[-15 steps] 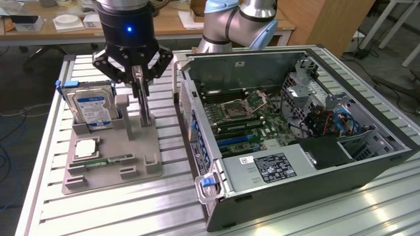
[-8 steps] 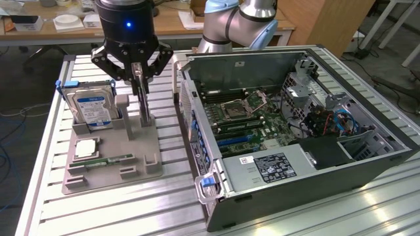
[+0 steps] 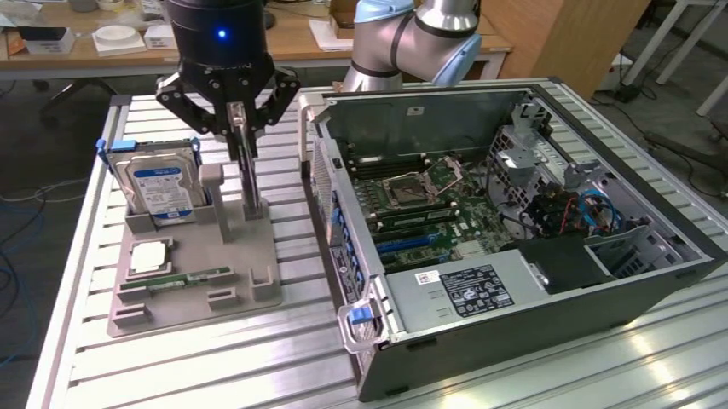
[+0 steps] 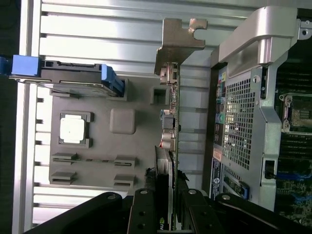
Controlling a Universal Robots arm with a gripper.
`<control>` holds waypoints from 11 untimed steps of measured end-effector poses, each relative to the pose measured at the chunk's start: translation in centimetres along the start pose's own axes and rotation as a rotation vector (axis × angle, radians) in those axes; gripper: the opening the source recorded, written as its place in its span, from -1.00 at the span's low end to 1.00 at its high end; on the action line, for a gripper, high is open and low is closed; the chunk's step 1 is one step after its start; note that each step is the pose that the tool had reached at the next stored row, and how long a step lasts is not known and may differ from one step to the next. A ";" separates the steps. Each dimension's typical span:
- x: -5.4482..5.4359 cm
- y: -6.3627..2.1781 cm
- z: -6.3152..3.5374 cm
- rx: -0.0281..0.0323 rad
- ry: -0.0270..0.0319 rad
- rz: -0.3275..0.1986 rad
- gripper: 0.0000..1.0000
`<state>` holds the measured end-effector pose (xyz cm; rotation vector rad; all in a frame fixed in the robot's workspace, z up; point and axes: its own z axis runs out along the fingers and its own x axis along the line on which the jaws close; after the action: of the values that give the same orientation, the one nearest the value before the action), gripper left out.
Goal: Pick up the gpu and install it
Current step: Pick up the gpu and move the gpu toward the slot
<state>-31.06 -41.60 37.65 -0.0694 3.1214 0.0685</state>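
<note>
The gpu point(image 3: 247, 175) is a thin dark card seen edge-on, standing upright over the back right corner of the grey holder tray point(image 3: 245, 285). My gripper point(image 3: 242, 136) comes down on it from above, and its black fingers are shut on the card's upper part. In the wrist view the gpu point(image 4: 173, 126) runs away from my gripper point(image 4: 168, 191), with its silver bracket point(image 4: 181, 34) at the far end. I cannot tell whether its lower edge still sits in the tray's slot. The open computer case point(image 3: 512, 213) lies to the exterior view's right, motherboard point(image 3: 438, 200) exposed.
A hard drive point(image 3: 159, 187) with a blue-white label stands in the tray at the exterior view's left. A processor chip point(image 3: 150, 256) and a green memory stick point(image 3: 182, 279) lie in front of it. The arm's base point(image 3: 410, 43) stands behind the case. A cluttered desk is beyond.
</note>
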 end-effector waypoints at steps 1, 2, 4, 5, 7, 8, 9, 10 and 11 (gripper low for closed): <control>0.0 0.00 -0.08 -0.0001 0.0000 0.000 -0.48; 0.0 0.01 -0.17 -0.0002 0.0000 0.000 -0.48; 0.0 0.02 -0.35 -0.0004 0.0000 -0.001 -0.48; 0.0 0.02 -0.45 -0.0004 0.0000 -0.001 -0.48; 0.0 0.03 -0.62 -0.0004 0.0001 -0.002 -0.48; 0.0 0.03 -0.71 -0.0004 0.0001 -0.002 -0.48; 0.0 0.03 -0.81 -0.0004 0.0001 -0.003 -0.48; 0.0 0.04 -0.88 -0.0004 0.0001 -0.003 -0.48; 0.0 0.04 -0.95 -0.0005 0.0001 -0.003 -0.48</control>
<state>-31.06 -41.60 38.60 -0.0742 3.1213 0.0692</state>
